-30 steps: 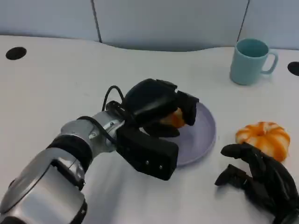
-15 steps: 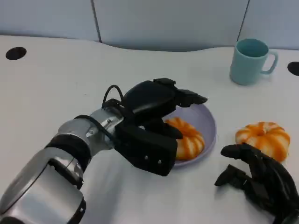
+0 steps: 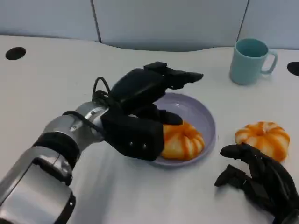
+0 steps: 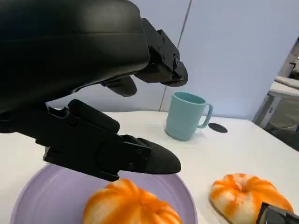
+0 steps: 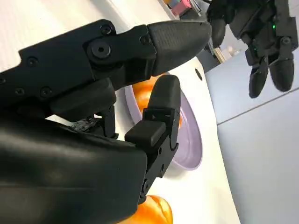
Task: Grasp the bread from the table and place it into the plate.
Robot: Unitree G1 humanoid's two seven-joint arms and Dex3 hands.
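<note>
Now the round orange bread with pale stripes (image 3: 182, 140) lay inside the shallow lilac plate (image 3: 203, 114), on its near part, so the main aim of the task looked fulfilled. The left hand (image 3: 149, 100) hovered just above the bread with its fingers spread apart and nothing between them; in the left wrist view a gap showed between the fingers (image 4: 140, 156) and the bread's top. I judged this posture as a release: the hand was open so that the bread could rest free in the plate. A second orange striped bread (image 3: 264, 137) sat on the white worktop (image 3: 51, 84) right of the plate, apart from it. The right hand (image 3: 261, 179) rested low on the worktop just near this second bread, its fingers loosely bent and holding nothing, probably kept there out of the way. A light blue mug (image 3: 250, 60) stood far right, well apart.
</note>
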